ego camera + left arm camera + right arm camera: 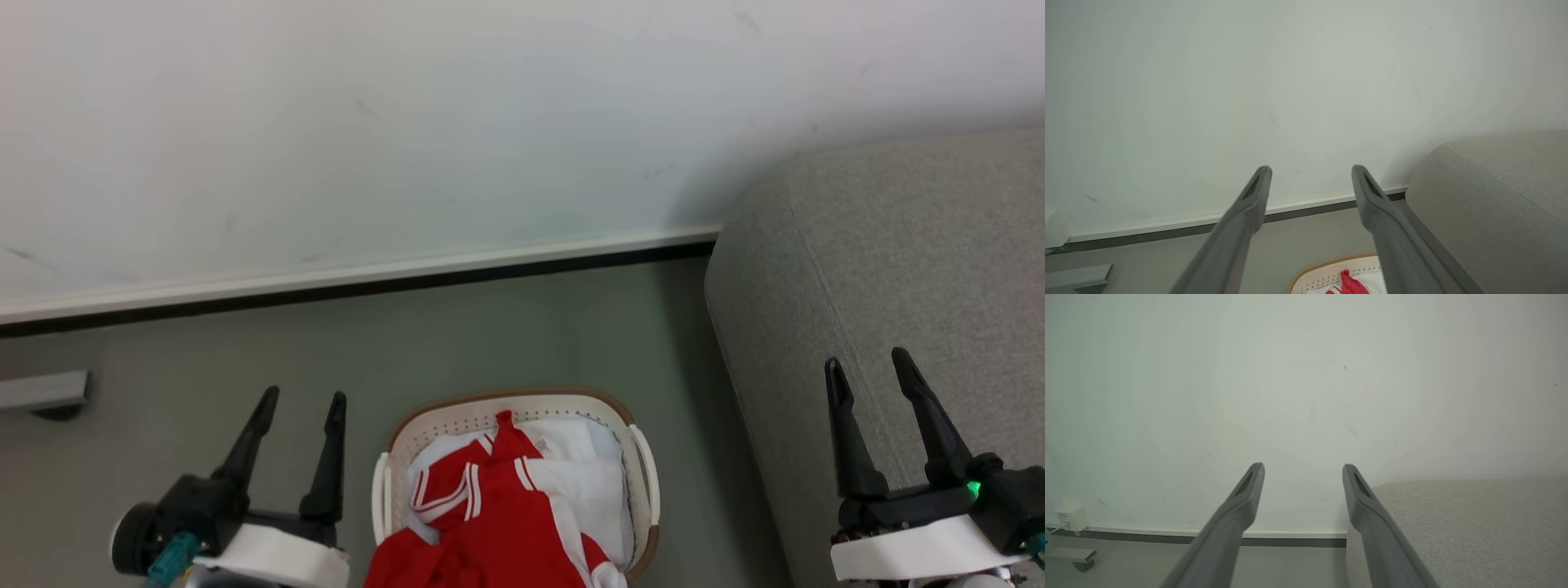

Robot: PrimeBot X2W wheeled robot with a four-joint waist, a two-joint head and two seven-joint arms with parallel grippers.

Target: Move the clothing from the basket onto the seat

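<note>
Two grippers stand with their long dark fingers spread wide and nothing between them: the left gripper (pixel 304 396) at the lower left of the head view, the right gripper (pixel 867 359) at the lower right, its fingers showing against the seat (pixel 898 261). The head view takes in the clothing (pixel 490 523), heaped in the basket (pixel 457 416) at the bottom centre between the two grippers. The left wrist view catches the basket's far rim and a red tip at its bottom edge. The right wrist view looks across the seat's flat top to the white wall (pixel 408 122) and picks up a small white box (pixel 1071 517) low at its left. The clothing is soft, crumpled red fabric with white stripe trim, lying over a white lining (pixel 588 482); it runs lengthwise up the frame, its narrow end pointing at the wall. The basket is cream plastic dotted with small holes, with a brown rim band and loop handles left and right. The seat is light-grey woven upholstery with a rounded corner and a stitched seam, just beside the basket on the grey floor (pixel 245 343).
</note>
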